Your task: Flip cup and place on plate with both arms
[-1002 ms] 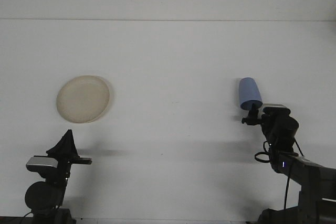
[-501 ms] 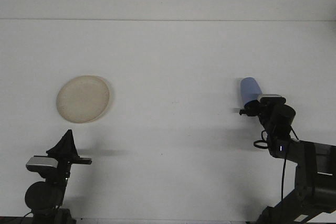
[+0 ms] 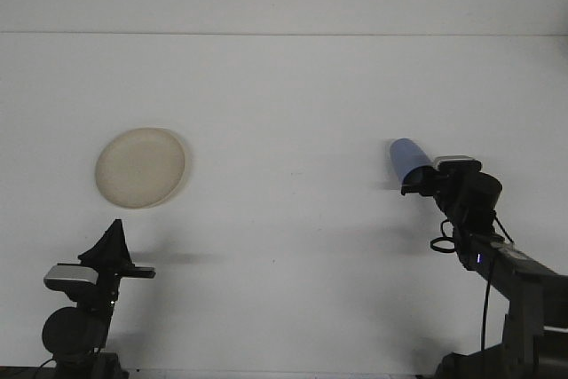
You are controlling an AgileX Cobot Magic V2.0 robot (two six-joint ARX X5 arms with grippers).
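Blue cup (image 3: 407,158) pinched by rt gripper (image 3: 415,185) fingers, tilted w/ closed end up-left, on right side of white tabletop (image 3: 293,95). Cream plate (image 3: 141,167) far left, well apart from cup. Lft gripper (image 3: 114,239) parked low near plate; finger state: can't tell.

Single front view, raised behind both arms, facing forward over white table (image 3: 293,95), moderately distant

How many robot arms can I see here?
2: the left arm low at the table's near-left corner, and the right arm at the near right, holding a blue cup.
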